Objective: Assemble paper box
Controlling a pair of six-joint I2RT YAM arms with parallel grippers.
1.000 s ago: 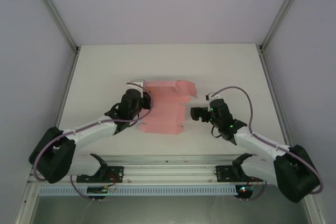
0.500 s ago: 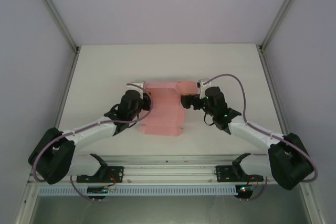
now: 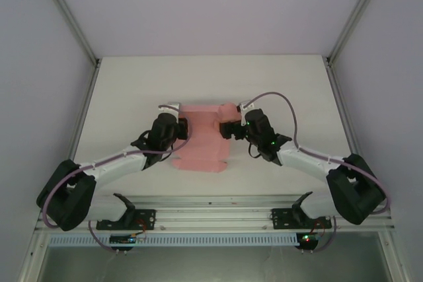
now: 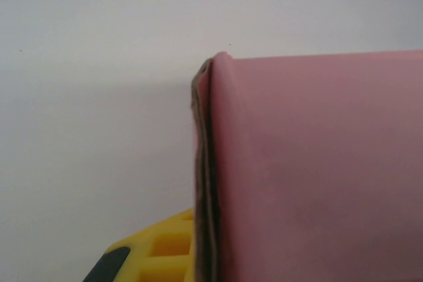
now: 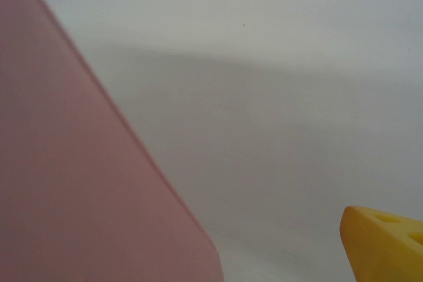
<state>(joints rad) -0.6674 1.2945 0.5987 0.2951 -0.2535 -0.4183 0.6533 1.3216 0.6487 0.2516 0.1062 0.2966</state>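
Box (image 3: pixel 201 142) at mid-table (image 3: pixel 132 90), between two grippers.
The box is held up above the table, nearer the arms' side than the far edge. The left gripper (image 3: pixel 179 116) is at the box's far left corner; the right gripper (image 3: pixel 228 129) meets its right edge, toward the far end. Both arms reach in from the near edge.

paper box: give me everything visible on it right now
The paper box is thin matte pink card, a mostly flat die-cut sheet with creases and tabs, held up over mid-table. The left gripper is at its left edge, where the wrist view shows a doubled, folded-up edge beside a yellow finger. The right gripper meets its raised upper-right flap.
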